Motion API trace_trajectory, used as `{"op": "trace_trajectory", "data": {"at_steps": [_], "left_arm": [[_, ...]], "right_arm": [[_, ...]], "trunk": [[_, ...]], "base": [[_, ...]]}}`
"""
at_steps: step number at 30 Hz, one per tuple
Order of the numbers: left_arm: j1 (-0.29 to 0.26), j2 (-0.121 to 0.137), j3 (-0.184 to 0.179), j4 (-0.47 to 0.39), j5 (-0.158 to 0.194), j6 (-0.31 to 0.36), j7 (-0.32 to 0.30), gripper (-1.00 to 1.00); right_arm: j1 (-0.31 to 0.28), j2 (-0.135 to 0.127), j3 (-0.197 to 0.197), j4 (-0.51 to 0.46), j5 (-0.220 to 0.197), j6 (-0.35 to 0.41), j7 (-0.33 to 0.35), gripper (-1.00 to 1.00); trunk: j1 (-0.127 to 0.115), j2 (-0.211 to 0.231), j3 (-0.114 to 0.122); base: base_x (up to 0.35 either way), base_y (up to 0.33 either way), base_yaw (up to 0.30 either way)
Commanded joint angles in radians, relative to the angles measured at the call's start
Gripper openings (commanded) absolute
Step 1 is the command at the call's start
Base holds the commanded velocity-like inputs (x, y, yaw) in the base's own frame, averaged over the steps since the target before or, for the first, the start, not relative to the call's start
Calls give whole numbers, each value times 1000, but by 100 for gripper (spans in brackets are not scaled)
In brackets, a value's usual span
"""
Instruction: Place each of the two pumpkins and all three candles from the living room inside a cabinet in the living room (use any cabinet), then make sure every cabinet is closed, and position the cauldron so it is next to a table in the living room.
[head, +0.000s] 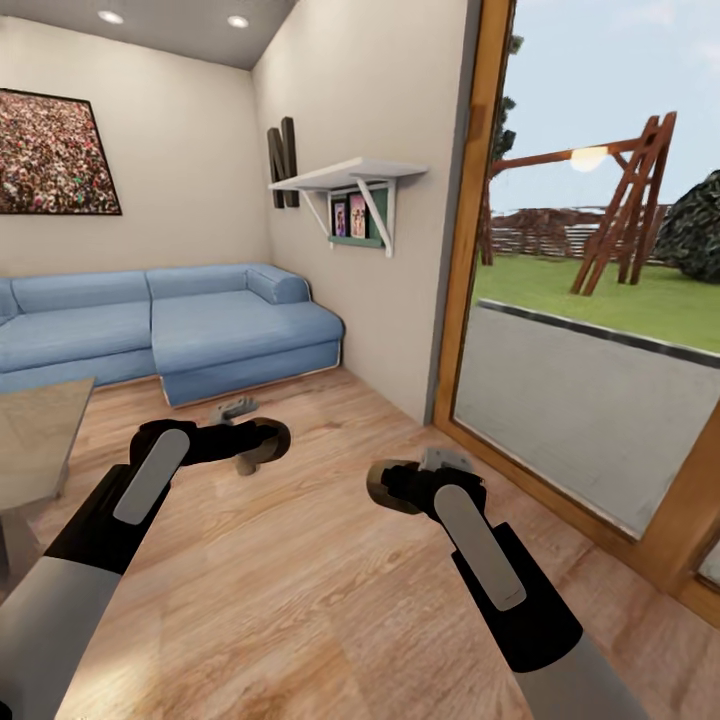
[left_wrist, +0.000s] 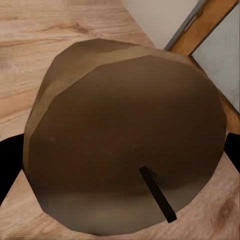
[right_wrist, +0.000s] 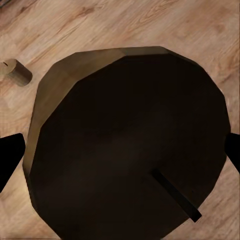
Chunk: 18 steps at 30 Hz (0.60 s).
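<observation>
A candle (left_wrist: 125, 145) is held clamped in the left tool (head: 262, 442) and another (right_wrist: 130, 145) in the right tool (head: 385, 487), a third (right_wrist: 17, 72) stands on the floor (head: 300, 560); slippage is judged possible if travel is jerky.

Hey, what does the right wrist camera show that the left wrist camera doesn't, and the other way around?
Right wrist view alone: a third candle standing upright on the floor beyond the held candle.

Left wrist view alone: a pale wall and the wooden frame of the glass door, past its own held candle.

Both share: a brown candle with a dark wick seen end-on, black fingertips at each side, and the wood plank floor.
</observation>
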Motion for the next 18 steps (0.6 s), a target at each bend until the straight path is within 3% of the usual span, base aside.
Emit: {"op": "trace_trajectory", "data": {"at_steps": [1, 18], "left_arm": [[-1, 1, -2, -1, 12, 0, 10, -100], [-1, 1, -2, -2, 12, 1, 10, -100]], "right_arm": [[-1, 0, 0, -1, -6, 4, -11, -100], [-1, 2, 2, -1, -9, 4, -11, -100]], "trunk": [[0, -1, 0], [0, -1, 10]], "base": [[0, 0, 280], [0, 0, 280]]}}
